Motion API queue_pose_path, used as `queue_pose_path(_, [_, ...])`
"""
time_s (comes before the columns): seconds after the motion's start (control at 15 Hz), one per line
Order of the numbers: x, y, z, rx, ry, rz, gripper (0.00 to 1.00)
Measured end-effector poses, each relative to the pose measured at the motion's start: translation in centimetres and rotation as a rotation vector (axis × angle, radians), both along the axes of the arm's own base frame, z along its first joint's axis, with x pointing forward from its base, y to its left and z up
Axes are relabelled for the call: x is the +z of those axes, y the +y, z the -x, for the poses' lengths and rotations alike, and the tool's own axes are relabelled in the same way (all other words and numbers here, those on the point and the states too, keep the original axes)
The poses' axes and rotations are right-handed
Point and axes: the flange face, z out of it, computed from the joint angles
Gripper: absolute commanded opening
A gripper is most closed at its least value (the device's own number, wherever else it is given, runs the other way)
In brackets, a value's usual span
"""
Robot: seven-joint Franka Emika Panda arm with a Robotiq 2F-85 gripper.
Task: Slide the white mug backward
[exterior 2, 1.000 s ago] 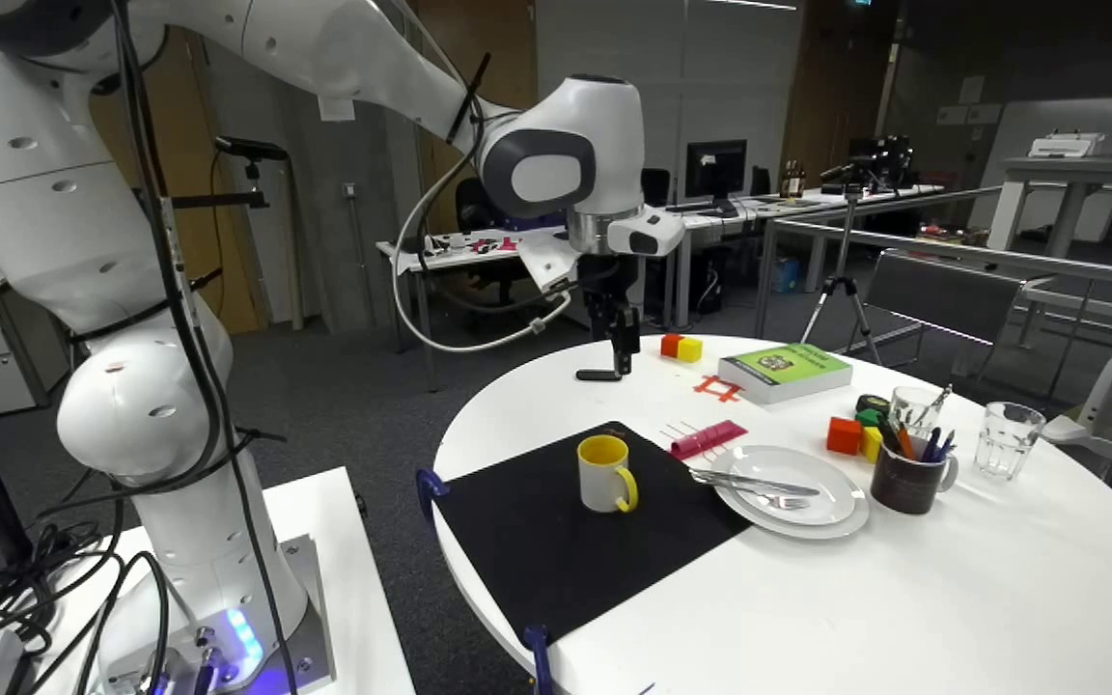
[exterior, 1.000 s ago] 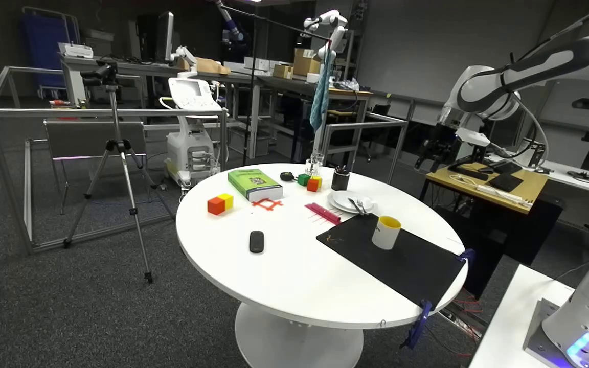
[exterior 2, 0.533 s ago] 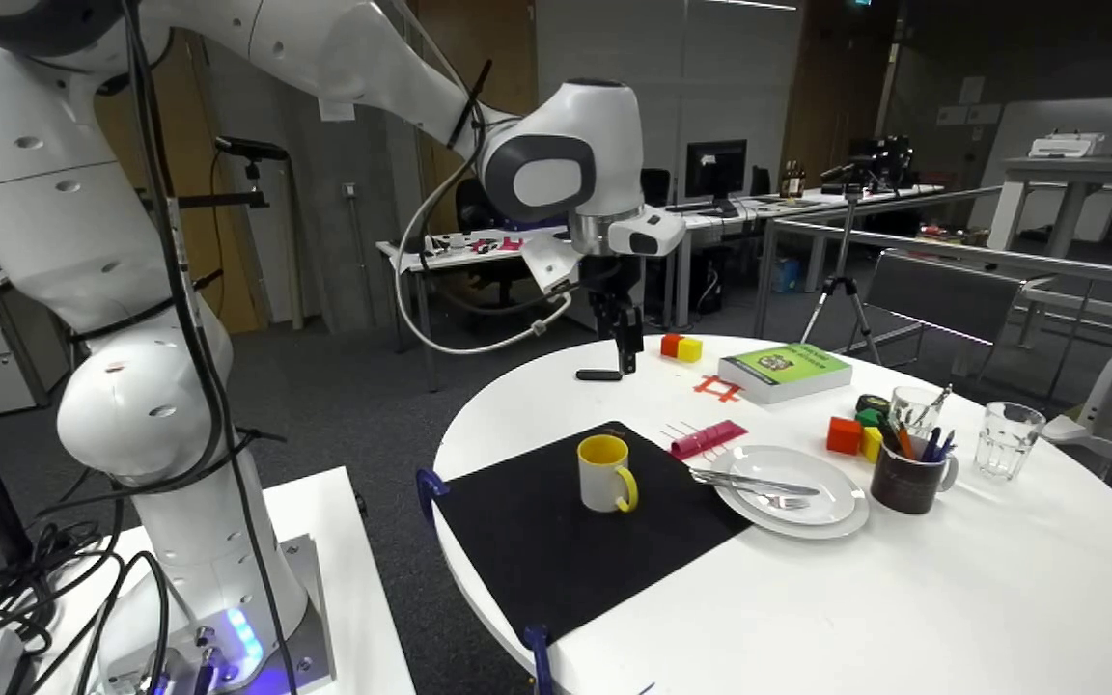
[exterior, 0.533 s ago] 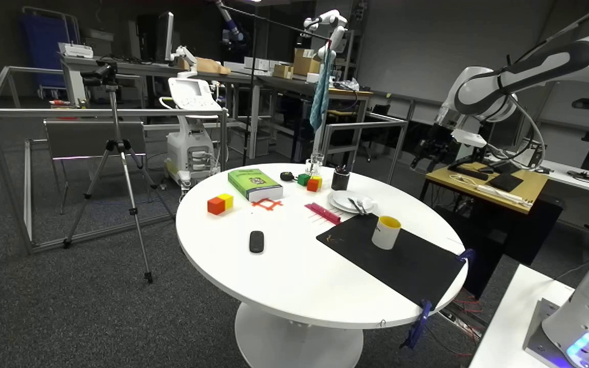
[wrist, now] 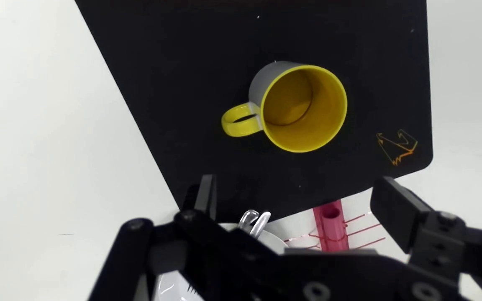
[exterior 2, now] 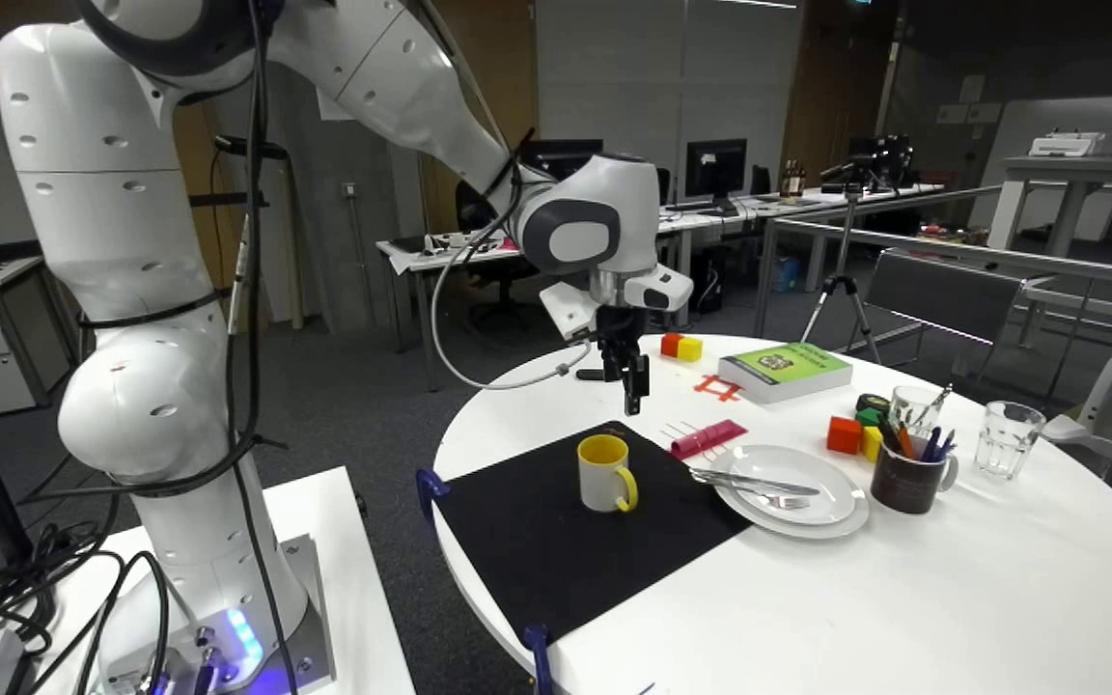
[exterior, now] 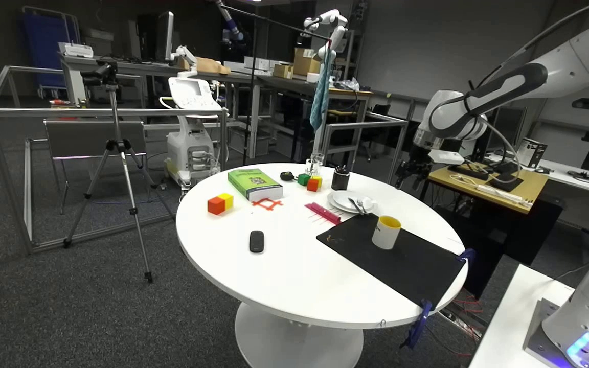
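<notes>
A: Where is the white mug (exterior 2: 600,485)?

B: Upright on the black mat (exterior 2: 517,541). In an exterior view it is left of the plates (exterior 2: 846,507), apart from them.

A: And the gripper (wrist: 296,184)?

B: In the air, well apart from the mug. Its fingers (wrist: 396,213) stand wide, with nothing between them.

A: How will the mug behave?

B: Like glazed ceramic, I'd judge: stiff, smooth, fairly heavy for its size, and liable to chip if knocked. I see no drink in it, so spilling is no worry.

A: Does it slide easily?

B: The mat is too dark to read; whether it drags or lets the base glide, I can't say. If it drags, a push high on the wall could tip the mug, so low contact is safer.

A: Could we use the handle (wrist: 241,128)?

B: I'd avoid it. In the wrist view it sticks out to the left, roughly along the line the fingers close on, so a squeeze there would probably twist the mug round.

A: Then what?

B: Press low and centred on the plain wall. If a hold is wanted, turn the wrist so the fingers straddle the sides clear of the handle. The body looks a snug fit, so line up before lowering.
</notes>
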Motion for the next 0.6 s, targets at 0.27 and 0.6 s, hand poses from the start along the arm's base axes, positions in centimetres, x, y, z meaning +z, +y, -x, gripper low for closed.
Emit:
queue_pose_path(0.27, [-2.8, 0.3, -2.2, 0.074, 0.024, 0.007, 1.0])
queue_pose_path(0.6, [-5.1, 0.7, -3.8, 0.211, 0.041, 0.013, 1.0])
